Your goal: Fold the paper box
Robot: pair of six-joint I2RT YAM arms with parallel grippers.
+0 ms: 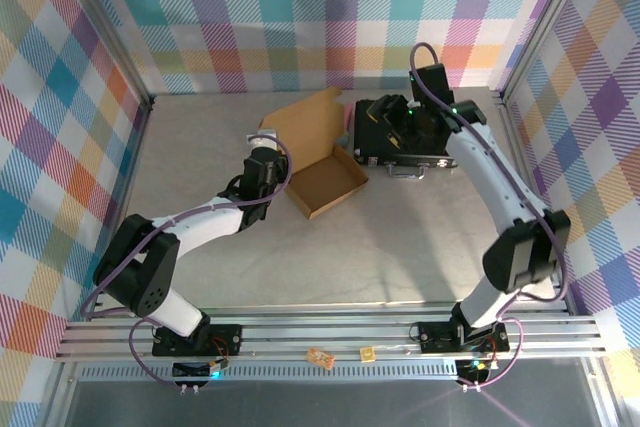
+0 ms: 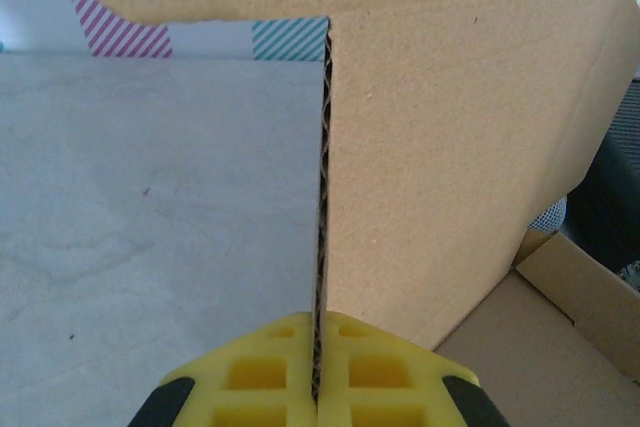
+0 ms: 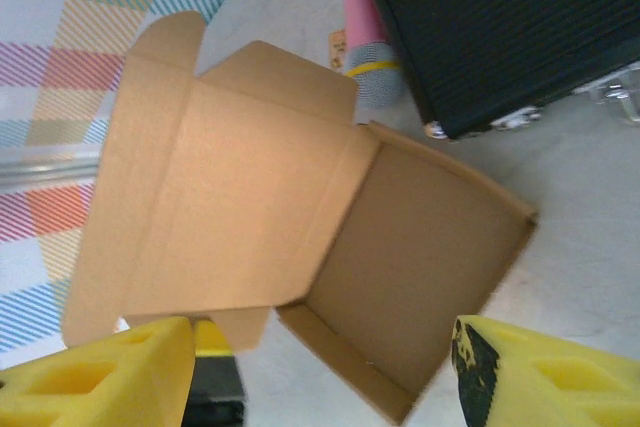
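Paper box [image 1: 328, 185] flap upright between left fingers [image 2: 255, 372]

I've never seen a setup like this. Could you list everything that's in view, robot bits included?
paper box: one, brown cardboard, mid-table; tray open, lid flap raised
black case: one, black, on the table just right of the box's far side
pink object: one, pink with a grey mesh end and a yellow band, between box and case; cannot tell what it is
small pieces: two, yellowish, on the near metal rail
table: one, pale grey
walls: multicoloured plaid, around the table
arms: two, white and black, bolted at the near edge
left gripper: one, yellow fingers, shut on the box flap's edge
right gripper: one, yellow fingers, open above the black case
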